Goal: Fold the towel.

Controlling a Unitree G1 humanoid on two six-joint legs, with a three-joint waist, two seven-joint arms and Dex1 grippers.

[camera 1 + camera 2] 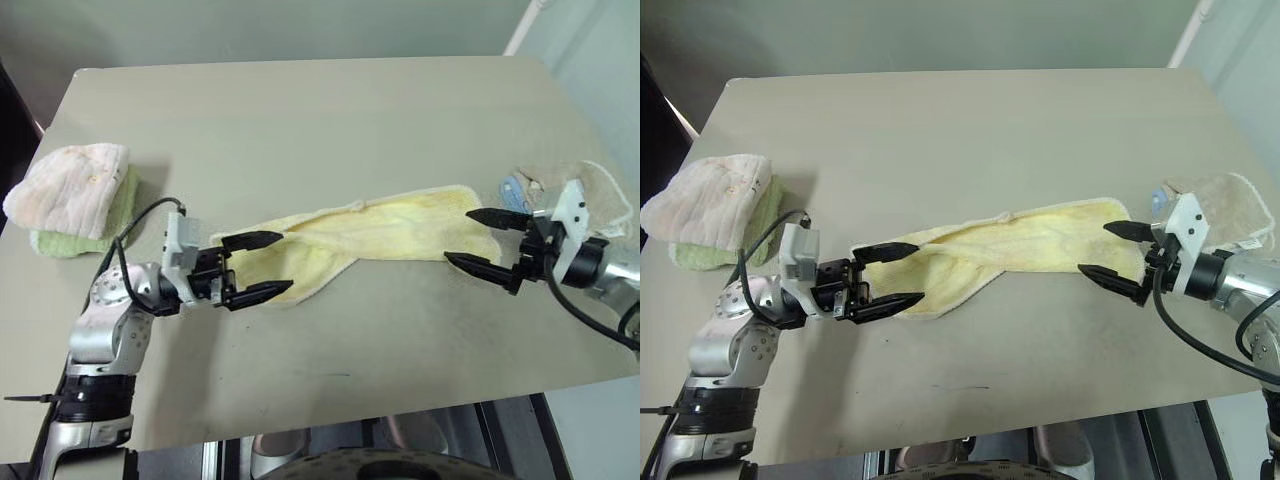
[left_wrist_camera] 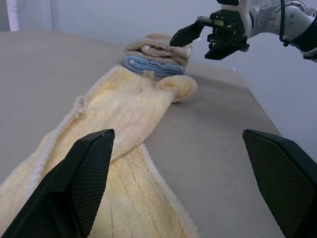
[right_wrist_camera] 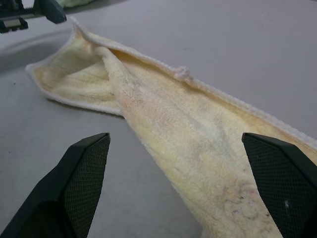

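Left gripper point(image 1: 256, 268) spread wide, holding nothing, fingers level and pointing along the table toward the right, straddling the near-left end of the towel point(image 1: 370, 232) without touching it. Right gripper point(image 1: 484, 240) likewise wide open and empty, fingers aimed back toward the left, poised at the towel's far-right end, one finger beside the hem there, the other just off the towel's near edge.

Between the two, towel lying flat on the table point(image 1: 330, 110), stretched out long and slightly slanted, left end nearer the robot, right end farther. Pale yellow terry with a cream hem; middle narrowed and rumpled, one long edge folded over on itself, a small knot-like bump on the far hem near the centre. Left end opened wider into a shallow pocket shape.

Beyond the right gripper, at the table's right edge, a small stack of folded cloths point(image 2: 157, 55): beige on top, blue beneath, just past the towel's end. At the table's left edge, well apart from the towel, another pile: a pinkish-white ribbed towel point(image 1: 68, 187) sitting on a green cloth point(image 1: 75, 240). Black cables looping from both wrists.
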